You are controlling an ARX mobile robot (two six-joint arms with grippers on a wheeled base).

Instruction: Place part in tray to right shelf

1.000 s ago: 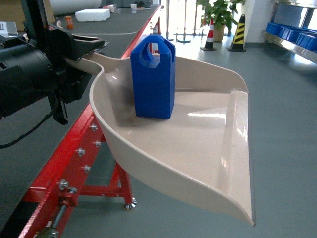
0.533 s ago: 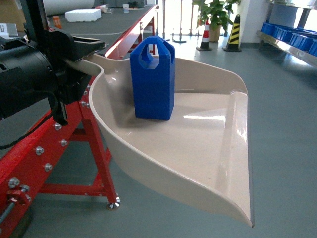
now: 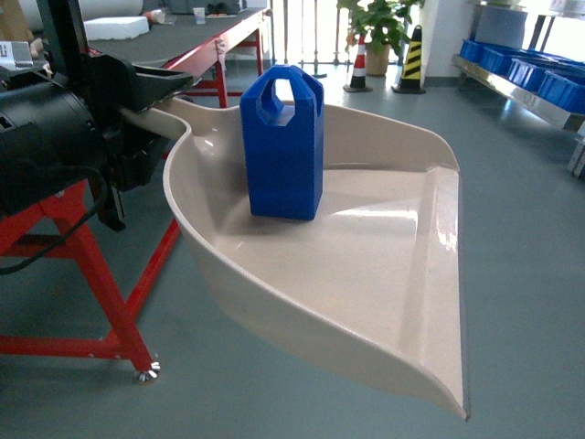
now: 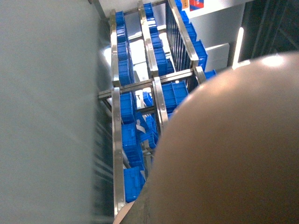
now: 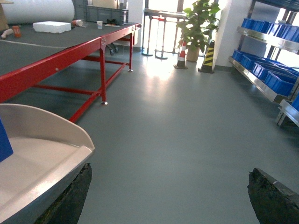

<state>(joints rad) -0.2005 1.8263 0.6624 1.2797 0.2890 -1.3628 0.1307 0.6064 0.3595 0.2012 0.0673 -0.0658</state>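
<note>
Shiny plastic, shiny metal, dull floor

The tray (image 3: 402,274) is smooth beige plastic with bright shiny spots. The part (image 3: 283,146) is smooth blue plastic, less shiny. The right shelf (image 5: 261,84) on the right is shiny bare metal. The floor (image 5: 177,140) looks smooth and dull grey.

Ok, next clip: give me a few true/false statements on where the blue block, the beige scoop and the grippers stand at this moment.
1. The part stands upright inside the tray. True.
2. The part lies tipped over at the tray's front lip. False: it stands upright near the back, toward the handle.
3. The left gripper is at the tray's handle. True.
4. The tray rests on the right shelf. False: the tray is carried above the floor, apart from it.
5. The right gripper is open and empty. True.
</note>
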